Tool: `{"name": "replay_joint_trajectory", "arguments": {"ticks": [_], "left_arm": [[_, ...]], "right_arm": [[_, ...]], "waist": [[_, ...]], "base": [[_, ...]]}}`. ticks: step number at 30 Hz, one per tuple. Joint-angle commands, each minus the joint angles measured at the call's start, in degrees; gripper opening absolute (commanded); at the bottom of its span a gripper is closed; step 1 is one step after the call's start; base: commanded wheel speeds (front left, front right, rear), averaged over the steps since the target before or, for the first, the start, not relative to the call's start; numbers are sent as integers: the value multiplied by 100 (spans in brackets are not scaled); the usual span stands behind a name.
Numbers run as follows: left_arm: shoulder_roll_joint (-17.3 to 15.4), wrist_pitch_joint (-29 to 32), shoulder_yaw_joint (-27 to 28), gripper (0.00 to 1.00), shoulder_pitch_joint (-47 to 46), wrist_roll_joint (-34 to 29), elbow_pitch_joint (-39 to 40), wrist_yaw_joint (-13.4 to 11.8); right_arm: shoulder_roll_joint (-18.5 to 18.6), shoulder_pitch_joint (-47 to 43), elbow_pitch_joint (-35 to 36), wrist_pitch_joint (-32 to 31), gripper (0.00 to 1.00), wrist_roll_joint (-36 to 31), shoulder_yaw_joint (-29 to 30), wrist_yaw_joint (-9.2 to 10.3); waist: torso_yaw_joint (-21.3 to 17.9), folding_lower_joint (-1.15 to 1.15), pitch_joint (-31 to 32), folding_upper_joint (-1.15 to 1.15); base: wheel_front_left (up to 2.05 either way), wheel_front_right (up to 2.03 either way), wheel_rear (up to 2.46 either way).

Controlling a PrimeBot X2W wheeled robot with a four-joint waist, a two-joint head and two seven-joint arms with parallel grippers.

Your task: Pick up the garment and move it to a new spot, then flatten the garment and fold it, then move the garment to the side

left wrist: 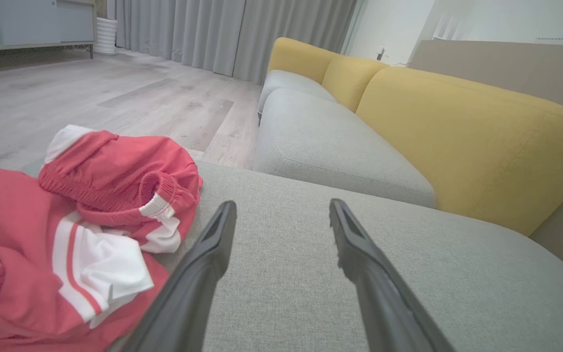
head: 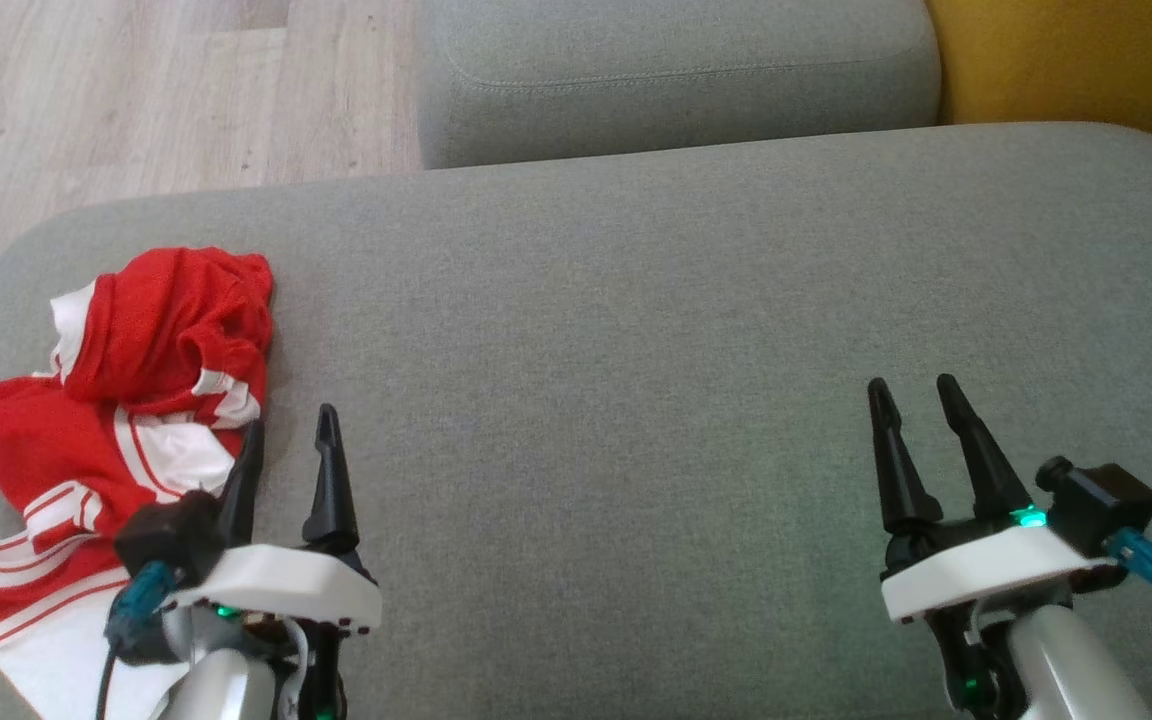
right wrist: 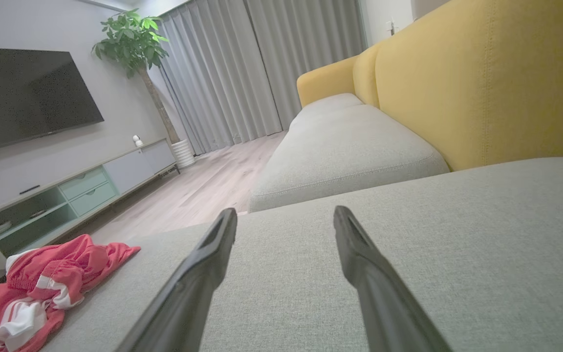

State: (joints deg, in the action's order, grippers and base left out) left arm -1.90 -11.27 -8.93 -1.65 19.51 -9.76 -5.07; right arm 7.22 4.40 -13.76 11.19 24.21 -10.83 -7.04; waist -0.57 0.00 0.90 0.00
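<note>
While your left gripper (head: 290, 420) is hovering near the front-left corner of the seat cushion (head: 636, 300): its fingers are standing spread with nothing between them, and the left one is sitting just beside the right edge of the garment (head: 136, 400).
Your right gripper (head: 911, 385): it is hanging released and empty toward the front-right corner, well apart from the cloth.
Red-and-white garment: it is lying crumpled along the cushion's left edge, near the front-left corner.
Grasp: you are doing best by aiming at a raised fold such as the gathered band (left wrist: 157, 188), so the fingers are closing on cloth and not digging into upholstery.
Bare middle of the cushion: it is offering you room for flattening.
Second cushion (head: 676, 70) and yellow backrest (head: 1076, 60): both are lying beyond the far edge, so you are wise keeping the carry short of them.
</note>
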Motion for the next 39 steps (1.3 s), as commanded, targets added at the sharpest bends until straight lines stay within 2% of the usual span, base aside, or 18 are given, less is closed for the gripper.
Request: {"name": "replay_joint_trajectory", "arguments": {"ticks": [1,19,39], "left_arm": [[-88,-89,87,100,-371,-187,230,-36],[-98,-373,-77,100,-400,-1312,356,-203],[-98,-373,-86,100,-426,-1278,320,-195]], "right_arm": [[-2,363,173,94,100,-175,-148,-39],[-9,449,112,381,100,-1252,-262,-45],[-100,440,-47,381,100,-1162,-58,-45]], "waist": [[-1,0,1,0],[-32,0,51,0],[57,0,60,0]], "base": [[0,0,0],[0,0,0],[0,0,0]]}}
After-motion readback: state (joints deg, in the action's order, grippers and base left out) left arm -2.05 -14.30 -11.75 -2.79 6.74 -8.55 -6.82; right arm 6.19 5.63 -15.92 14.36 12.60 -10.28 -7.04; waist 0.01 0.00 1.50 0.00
